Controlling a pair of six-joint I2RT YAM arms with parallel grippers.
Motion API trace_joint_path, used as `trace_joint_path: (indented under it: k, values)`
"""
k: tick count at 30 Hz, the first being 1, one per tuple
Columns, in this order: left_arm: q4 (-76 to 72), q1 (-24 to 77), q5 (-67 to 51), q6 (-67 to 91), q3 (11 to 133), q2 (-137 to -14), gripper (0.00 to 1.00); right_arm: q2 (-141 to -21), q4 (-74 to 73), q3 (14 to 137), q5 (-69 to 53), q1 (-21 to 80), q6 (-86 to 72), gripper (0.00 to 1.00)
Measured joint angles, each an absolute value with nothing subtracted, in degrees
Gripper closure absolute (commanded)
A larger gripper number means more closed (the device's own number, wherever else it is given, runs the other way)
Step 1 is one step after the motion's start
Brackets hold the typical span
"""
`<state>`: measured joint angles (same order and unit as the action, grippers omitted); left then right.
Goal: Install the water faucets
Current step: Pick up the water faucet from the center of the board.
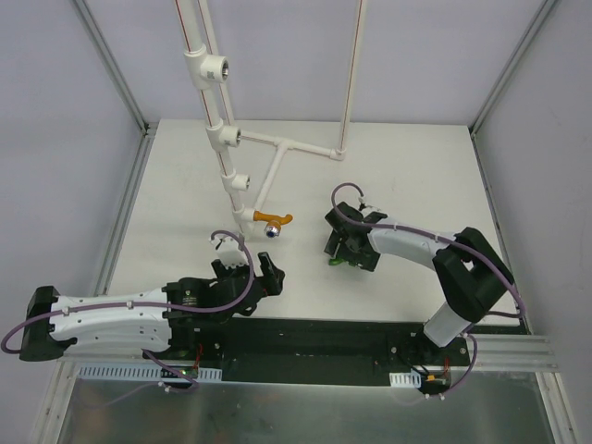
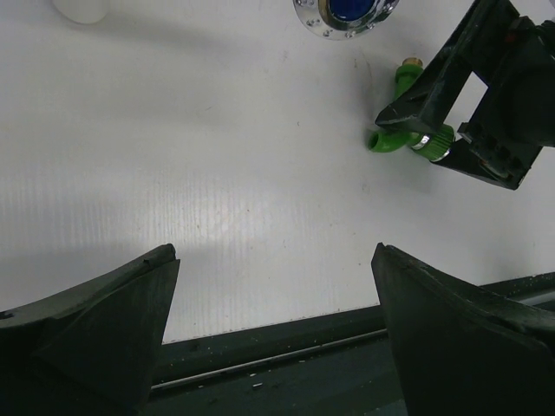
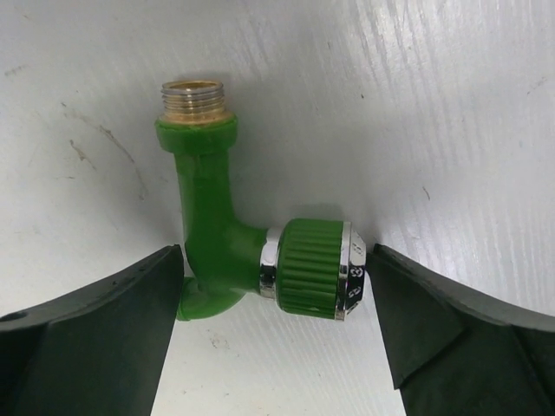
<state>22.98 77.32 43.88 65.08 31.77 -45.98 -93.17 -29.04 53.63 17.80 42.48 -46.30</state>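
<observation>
Nearest, at the left: left hand (image 1: 266, 276), spread wide, holding nothing, well above the white surface (image 1: 416, 185). A bit farther, to the right: right hand (image 3: 273, 260), spread wide too, one side of it on each side of the green tap (image 3: 217, 234), not squeezing yet, by the look of it. Green tap lying flat on the surface, brass screw end (image 3: 193, 97) sticking out past the hand. For a good grab: close slowly on the fat ribbed knob (image 3: 312, 270), keep the brass end free, lift straight up. Farther, at the left: orange tap (image 1: 275, 218) already sitting in the lowest fitting (image 1: 243, 215) of the white pipe (image 1: 196, 28). Farthest: three more fittings (image 1: 237, 181) up the pipe, round holes with nothing in them.
</observation>
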Motion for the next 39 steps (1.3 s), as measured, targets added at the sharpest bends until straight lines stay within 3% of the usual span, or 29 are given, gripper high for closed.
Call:
trace_joint_path:
  k: [6, 11, 15, 20, 28, 35, 39]
  values:
    - [23.0, 77.3, 43.9, 65.1, 31.2, -44.1, 0.01, -94.6, -30.6, 54.9, 19.3, 42.5, -45.6, 0.4]
    - [23.0, 77.3, 43.9, 65.1, 31.0, -43.5, 0.01, -92.7, -28.3, 52.5, 20.4, 43.2, -43.3, 0.72]
    - [23.0, 77.3, 43.8, 65.3, 31.0, -42.1, 0.01, -88.8, -25.4, 48.3, 20.6, 45.1, -37.7, 0.87]
    - [23.2, 77.3, 43.6, 66.8, 32.6, -39.5, 0.02, -79.1, -23.2, 42.8, 19.4, 51.6, -29.6, 0.92]
    - [23.1, 77.3, 44.0, 71.9, 37.9, -39.6, 0.03, -57.7, -18.0, 40.6, 18.9, 62.7, -20.7, 0.92]
    - [23.0, 77.3, 44.2, 74.1, 43.2, -45.6, 0.05, -54.1, -18.0, 42.0, 14.9, 67.4, -16.2, 0.92]
    - [23.0, 77.3, 44.1, 75.1, 44.8, -47.7, 0.12, -54.2, -19.2, 44.1, 14.0, 71.3, -14.5, 0.92]
